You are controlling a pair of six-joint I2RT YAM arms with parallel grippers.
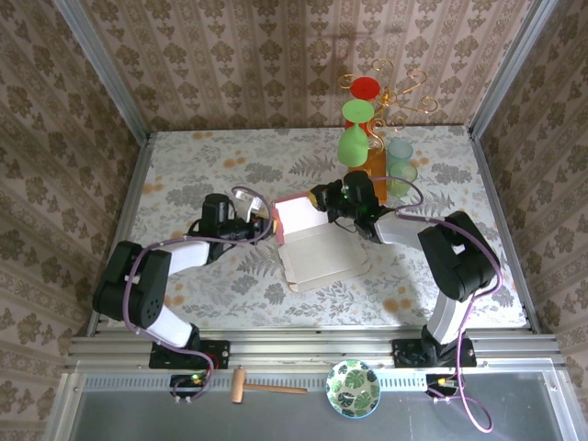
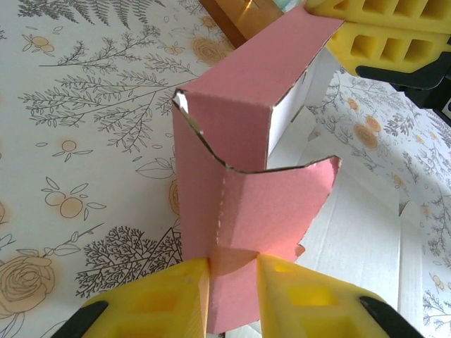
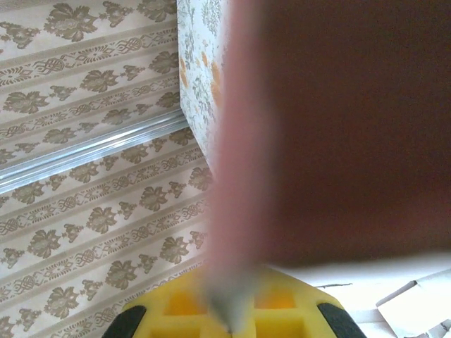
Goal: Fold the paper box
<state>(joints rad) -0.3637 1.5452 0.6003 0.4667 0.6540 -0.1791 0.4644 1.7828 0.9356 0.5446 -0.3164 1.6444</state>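
Top external: one box [image 1: 317, 257] at centre of table [image 1: 184, 165], half folded, pink back wall raised. Two grippers: left gripper [image 2: 232, 282] part open at a pink corner flap, right gripper [image 1: 323, 198] clamps the raised wall. One mallet [image 1: 262, 387], one bowl [image 1: 354, 388] on the near rail.

**Papered walls around a flowered table**

Beige walls [image 1: 276, 55] with a repeated leaf pattern close in the space, and slanting metal posts [image 1: 101, 69] stand at the back corners. The table [image 1: 211, 165] wears a pale cloth printed with ferns, roses and small orange fruit. A ridged metal rail [image 1: 303, 354] runs along its near edge, above a grey ledge [image 1: 119, 413]. The light is soft and even.
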